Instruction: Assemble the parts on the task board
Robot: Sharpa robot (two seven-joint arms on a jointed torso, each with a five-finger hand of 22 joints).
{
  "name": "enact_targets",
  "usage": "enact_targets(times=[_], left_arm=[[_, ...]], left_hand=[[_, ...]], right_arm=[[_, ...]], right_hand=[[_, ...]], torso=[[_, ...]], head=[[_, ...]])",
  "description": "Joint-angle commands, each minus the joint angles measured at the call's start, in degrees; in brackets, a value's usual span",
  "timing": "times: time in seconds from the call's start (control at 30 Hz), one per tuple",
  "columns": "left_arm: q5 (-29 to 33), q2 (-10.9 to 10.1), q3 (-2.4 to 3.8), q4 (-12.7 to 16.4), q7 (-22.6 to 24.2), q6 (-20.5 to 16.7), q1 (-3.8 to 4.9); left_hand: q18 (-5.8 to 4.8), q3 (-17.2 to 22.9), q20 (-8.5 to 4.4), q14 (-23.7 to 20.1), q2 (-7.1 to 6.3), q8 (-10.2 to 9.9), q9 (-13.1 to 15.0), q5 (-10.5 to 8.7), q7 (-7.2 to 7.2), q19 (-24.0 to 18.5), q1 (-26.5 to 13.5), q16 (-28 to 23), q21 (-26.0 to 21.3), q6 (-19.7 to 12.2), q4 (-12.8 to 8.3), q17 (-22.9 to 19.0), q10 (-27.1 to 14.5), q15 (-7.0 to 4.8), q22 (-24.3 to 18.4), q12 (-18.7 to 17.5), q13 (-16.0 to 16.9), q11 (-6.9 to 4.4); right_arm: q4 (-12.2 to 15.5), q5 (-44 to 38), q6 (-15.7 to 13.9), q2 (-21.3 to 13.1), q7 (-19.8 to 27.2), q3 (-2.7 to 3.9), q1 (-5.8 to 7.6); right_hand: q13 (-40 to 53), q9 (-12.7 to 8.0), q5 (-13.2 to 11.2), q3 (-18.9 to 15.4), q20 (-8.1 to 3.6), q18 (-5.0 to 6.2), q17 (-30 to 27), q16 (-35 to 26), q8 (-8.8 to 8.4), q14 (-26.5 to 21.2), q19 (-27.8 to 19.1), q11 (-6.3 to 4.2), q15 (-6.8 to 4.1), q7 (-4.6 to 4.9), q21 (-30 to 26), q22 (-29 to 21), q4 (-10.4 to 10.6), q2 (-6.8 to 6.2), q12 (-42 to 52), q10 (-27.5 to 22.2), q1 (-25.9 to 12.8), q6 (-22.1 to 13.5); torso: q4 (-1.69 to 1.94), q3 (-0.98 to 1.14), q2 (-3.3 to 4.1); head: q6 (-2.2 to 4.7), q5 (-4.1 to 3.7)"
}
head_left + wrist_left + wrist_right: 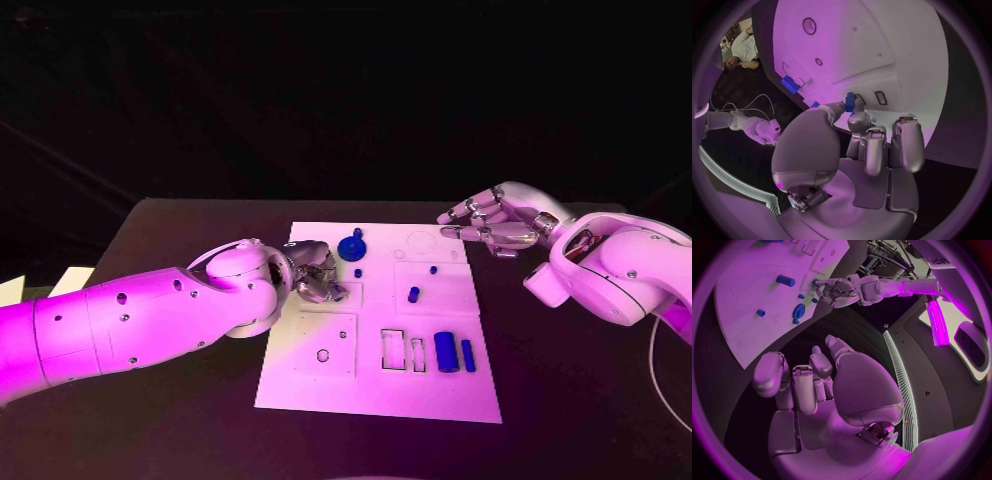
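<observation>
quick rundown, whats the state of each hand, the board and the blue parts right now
left hand: over the board's left edge, pinching a small blue part
right hand: off the board's far right corner, fingers curled, holding nothing
task board: flat on the table
two blue cylinders: lying side by side on the board

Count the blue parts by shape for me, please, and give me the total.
Round blue part: 1
Long blue cylinders: 2
Small blue pegs on the task board: 4
Small blue piece pinched by the left hand: 1
Total: 8
</observation>
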Motion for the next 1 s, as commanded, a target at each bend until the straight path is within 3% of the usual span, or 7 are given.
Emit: enact_targets(times=[0.03,0.73,1.0], left_arm=[[-0.41,-0.14,-0.26,0.12,0.07,2.71,-0.33],[4.28,-0.72,-0.24,0.60,-1.16,3.17,-0.31],[9.98,-1.10,-0.23,0.40,-2.00,-1.81,-0.30]], left_hand=[[-0.91,10.26,0.52,6.02,0.04,-0.33,-0.08,0.12,-0.08,1.52,0.53,0.14,0.32,0.46,-10.65,15.06,0.41,0.40,4.42,-0.26,0.12,0.17],[-0.89,10.22,0.55,6.02,0.08,-0.68,-0.60,0.15,-0.05,1.47,0.73,0.14,0.27,0.84,-10.80,15.06,0.70,0.40,4.40,-0.04,0.40,0.17],[-0.96,10.36,0.54,6.02,0.21,-0.89,-0.94,0.23,-0.03,1.61,0.96,0.14,0.56,1.14,-10.98,15.06,1.18,0.35,4.74,0.46,0.96,0.14]], right_arm=[[-0.02,0.07,0.63,-0.01,0.48,0.00,-0.06],[-0.06,0.08,0.68,0.08,0.42,-0.02,-0.09],[-0.06,0.08,0.63,0.12,0.42,-0.03,-0.09]], right_hand=[[0.01,-0.06,0.17,0.01,-0.28,0.39,5.60,-0.32,0.28,3.99,-0.15,0.01,-0.42,-0.05,-0.24,-0.09,0.42,-0.04,0.21,0.32,-0.52,0.20],[-0.01,-0.07,0.36,0.08,-0.28,0.39,5.53,-0.37,0.31,3.98,-0.15,0.01,-0.42,-0.06,-0.25,-0.10,0.67,0.11,0.23,0.31,-0.69,0.19],[0.01,-0.07,0.46,0.10,-0.28,0.39,5.58,-0.35,0.31,3.99,-0.14,0.01,-0.42,-0.07,-0.24,-0.08,0.75,0.15,0.25,0.32,-0.75,0.18]], torso=[[-0.01,-0.01,0.03],[-0.02,0.04,0.01],[0.01,0.06,0.01]], head=[[0.00,0.05],[0.07,0.15],[0.02,0.11]])
